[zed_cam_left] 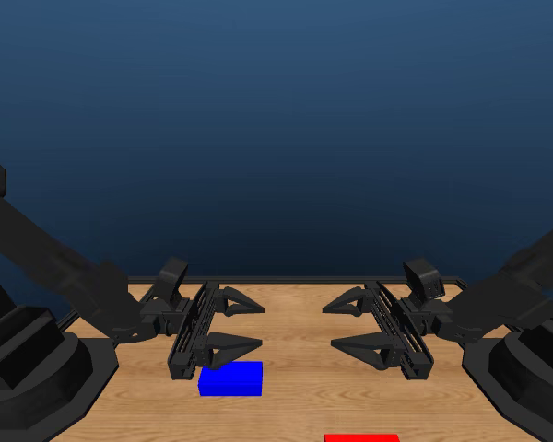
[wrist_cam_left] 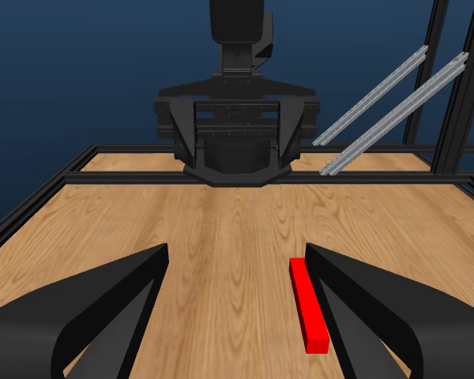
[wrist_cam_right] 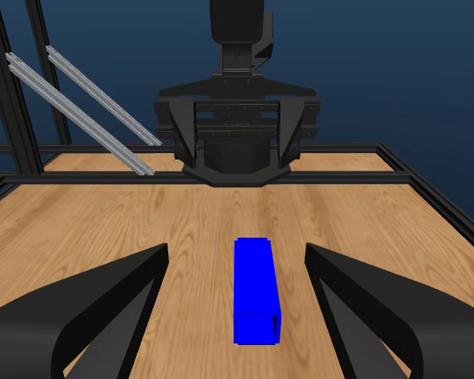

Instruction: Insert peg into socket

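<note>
The socket (zed_cam_left: 230,378) is a bright blue block lying flat on the wooden table, just in front of and below my left gripper (zed_cam_left: 256,327). The right wrist view shows the socket (wrist_cam_right: 255,290) on the wood ahead of my right gripper (wrist_cam_right: 237,260), its hollow end toward that camera. Only a strip of the thin red peg (zed_cam_left: 361,437) shows at the picture's lower edge, in front of my right gripper (zed_cam_left: 332,327). In the left wrist view the peg (wrist_cam_left: 309,306) lies beside one jaw of my left gripper (wrist_cam_left: 237,260). Both grippers hover open and hold nothing.
A black frame rail (wrist_cam_left: 245,178) borders the table. Two grey metal struts (wrist_cam_left: 379,103) lean beyond it, and the same struts (wrist_cam_right: 87,103) show in the right wrist view. The arm bases (zed_cam_left: 28,368) stand at the table's two sides.
</note>
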Robot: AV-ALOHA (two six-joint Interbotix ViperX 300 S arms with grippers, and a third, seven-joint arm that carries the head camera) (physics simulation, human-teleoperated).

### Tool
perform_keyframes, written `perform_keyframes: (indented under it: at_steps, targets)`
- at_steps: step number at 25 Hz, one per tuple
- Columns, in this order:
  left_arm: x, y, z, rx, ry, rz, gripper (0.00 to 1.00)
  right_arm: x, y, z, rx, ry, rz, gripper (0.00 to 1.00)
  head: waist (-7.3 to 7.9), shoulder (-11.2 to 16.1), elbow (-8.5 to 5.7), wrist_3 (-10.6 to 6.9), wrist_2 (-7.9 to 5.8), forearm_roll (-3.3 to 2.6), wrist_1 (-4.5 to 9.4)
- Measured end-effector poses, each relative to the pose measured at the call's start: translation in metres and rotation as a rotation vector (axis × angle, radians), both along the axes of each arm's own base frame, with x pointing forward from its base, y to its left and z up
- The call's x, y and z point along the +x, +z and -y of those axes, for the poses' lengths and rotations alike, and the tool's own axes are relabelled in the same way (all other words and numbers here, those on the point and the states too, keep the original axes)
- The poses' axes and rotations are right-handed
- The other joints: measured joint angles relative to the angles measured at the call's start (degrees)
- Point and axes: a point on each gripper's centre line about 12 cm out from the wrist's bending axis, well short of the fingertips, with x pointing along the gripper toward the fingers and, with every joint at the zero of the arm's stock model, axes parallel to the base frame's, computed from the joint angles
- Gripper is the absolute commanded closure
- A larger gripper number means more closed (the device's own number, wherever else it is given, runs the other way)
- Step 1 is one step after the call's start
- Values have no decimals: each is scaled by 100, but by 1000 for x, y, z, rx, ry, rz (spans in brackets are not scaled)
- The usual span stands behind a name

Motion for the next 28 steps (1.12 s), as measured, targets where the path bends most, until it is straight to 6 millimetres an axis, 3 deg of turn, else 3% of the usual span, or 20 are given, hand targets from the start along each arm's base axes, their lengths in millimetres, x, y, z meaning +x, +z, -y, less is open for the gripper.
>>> perform_keyframes:
  at_steps: [3,5,8,12,18,28]
  targets:
    - [4,8,8,-50,-16,51,0,-4,-9,0,96,-55,-53,0,0,2,-139,-10,41,8,495]
    - [5,7,10,-74,-24,72,0,-7,-14,1,133,-78,-80,0,-18,1,-175,-35,43,1,688]
    - [6,3,11,-95,-31,87,0,-8,-18,-1,153,-85,-108,0,-50,28,-195,-71,50,-11,865]
    - [7,-5,6,-122,13,38,0,-8,-21,-7,157,-75,-136,0,-80,143,-230,-74,71,-12,965]
    - [-10,-38,-3,-181,95,-166,0,-1,-36,-21,170,-45,-195,0,-114,452,-319,-56,154,1,1045]
    - [-32,-83,-4,-267,120,-385,0,2,-45,-35,200,-17,-223,0,-66,899,-499,-234,288,38,1076]
